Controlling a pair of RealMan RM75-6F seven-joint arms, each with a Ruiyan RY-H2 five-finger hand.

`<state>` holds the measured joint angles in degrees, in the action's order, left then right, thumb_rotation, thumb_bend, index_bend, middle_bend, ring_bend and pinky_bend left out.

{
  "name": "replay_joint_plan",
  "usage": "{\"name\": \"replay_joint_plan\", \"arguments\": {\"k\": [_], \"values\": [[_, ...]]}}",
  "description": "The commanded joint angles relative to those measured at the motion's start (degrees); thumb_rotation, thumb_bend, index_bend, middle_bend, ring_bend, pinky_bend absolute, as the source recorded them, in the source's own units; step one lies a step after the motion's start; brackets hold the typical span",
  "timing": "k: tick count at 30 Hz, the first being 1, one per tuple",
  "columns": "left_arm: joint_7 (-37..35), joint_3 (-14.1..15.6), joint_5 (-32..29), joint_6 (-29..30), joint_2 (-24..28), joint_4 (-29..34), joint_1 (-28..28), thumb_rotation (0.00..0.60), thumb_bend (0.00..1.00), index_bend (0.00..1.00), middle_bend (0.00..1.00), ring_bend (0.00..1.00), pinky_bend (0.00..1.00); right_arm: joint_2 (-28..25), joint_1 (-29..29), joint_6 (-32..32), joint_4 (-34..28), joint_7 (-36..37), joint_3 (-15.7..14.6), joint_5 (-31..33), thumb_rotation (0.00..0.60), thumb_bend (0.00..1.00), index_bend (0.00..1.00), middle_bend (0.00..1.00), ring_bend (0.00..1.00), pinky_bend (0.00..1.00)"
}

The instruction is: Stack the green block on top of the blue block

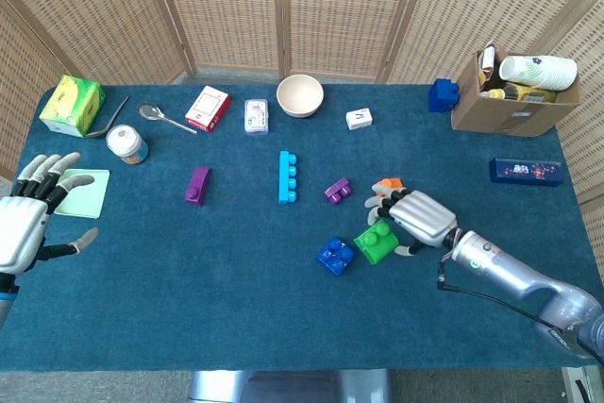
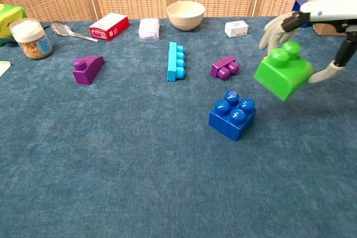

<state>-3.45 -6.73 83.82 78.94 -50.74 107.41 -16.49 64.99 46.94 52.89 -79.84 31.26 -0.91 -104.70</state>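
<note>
Green block is clamped in my right hand, fingers wrapped around it, held tilted in the air with its studs up. Its lower edge hangs just beside the blue block, at about two o'clock from it, not touching in the chest view. That blue block sits on the table. My left hand hovers at the table's nine o'clock edge, fingers spread, gripping nothing.

A woven rattan folding screen with pale wooden frames stands behind the counter, which is covered in dark teal cloth.
</note>
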Motion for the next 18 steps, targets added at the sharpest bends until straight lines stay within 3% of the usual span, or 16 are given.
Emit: {"name": "replay_joint_plan", "arguments": {"k": [1, 18], "values": [[0.08, 0.04, -0.25, 0.03, -0.15, -0.02, 0.2, 0.55, 0.31, 0.24, 0.1, 0.0, 0.0, 0.15, 1.67, -0.01, -0.35, 0.52, -0.78, -1.64, 0.6, 0.19, 0.56, 0.22, 0.08, 0.22], [-1.4, 0.98, -1.48, 1.37, -1.15, -2.2, 2.8, 0.549, 0.31, 0.24, 0.1, 0.0, 0.0, 4.92, 10.46, -4.16, 1.14, 4.24, -2.12, -3.08, 0.6, 0.18, 0.56, 0.22, 0.09, 0.22]]}}
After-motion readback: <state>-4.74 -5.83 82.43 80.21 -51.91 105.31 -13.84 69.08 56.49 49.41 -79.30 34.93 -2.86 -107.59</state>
